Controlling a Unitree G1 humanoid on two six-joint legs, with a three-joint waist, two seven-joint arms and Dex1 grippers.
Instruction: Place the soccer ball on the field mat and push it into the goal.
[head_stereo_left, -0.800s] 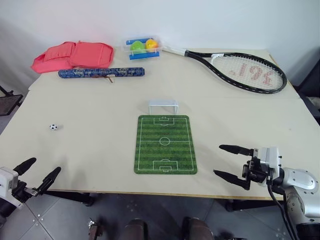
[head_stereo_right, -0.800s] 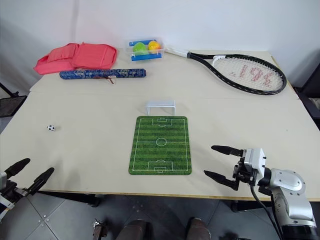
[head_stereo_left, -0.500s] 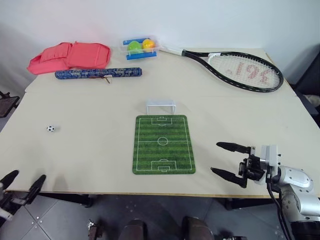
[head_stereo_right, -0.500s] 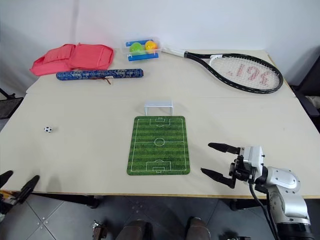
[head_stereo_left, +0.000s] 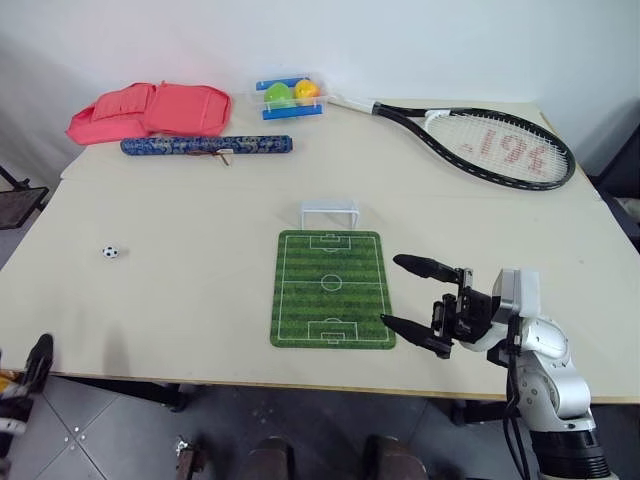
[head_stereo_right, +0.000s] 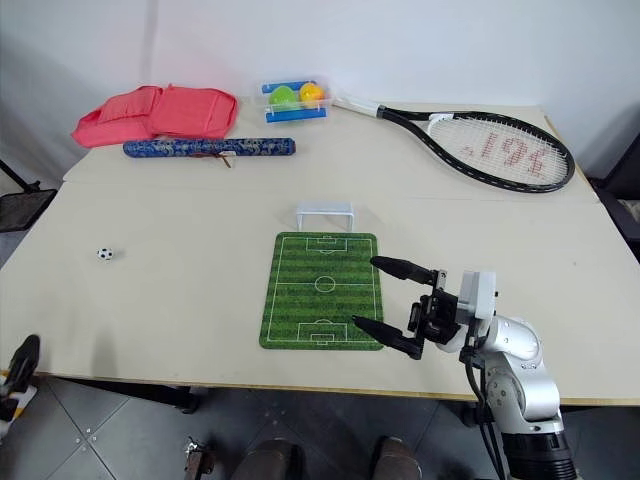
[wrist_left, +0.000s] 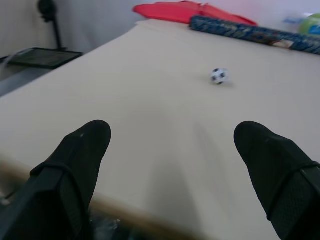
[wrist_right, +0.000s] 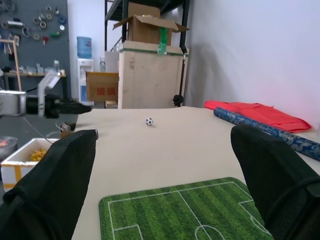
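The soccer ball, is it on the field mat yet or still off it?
Off it. The soccer ball lies on the bare table, well to the left of the field mat, with neither gripper touching it.

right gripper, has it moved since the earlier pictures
Yes. The right gripper, open, has moved left toward the field mat; its fingertips now reach the mat's right edge.

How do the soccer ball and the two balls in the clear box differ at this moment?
The soccer ball is white with black patches; the box balls are green and orange. The soccer ball looks smaller than either. It lies loose on the bare table near its left edge, while the other two sit inside the box at the far side. All three are round and untouched by either tool.
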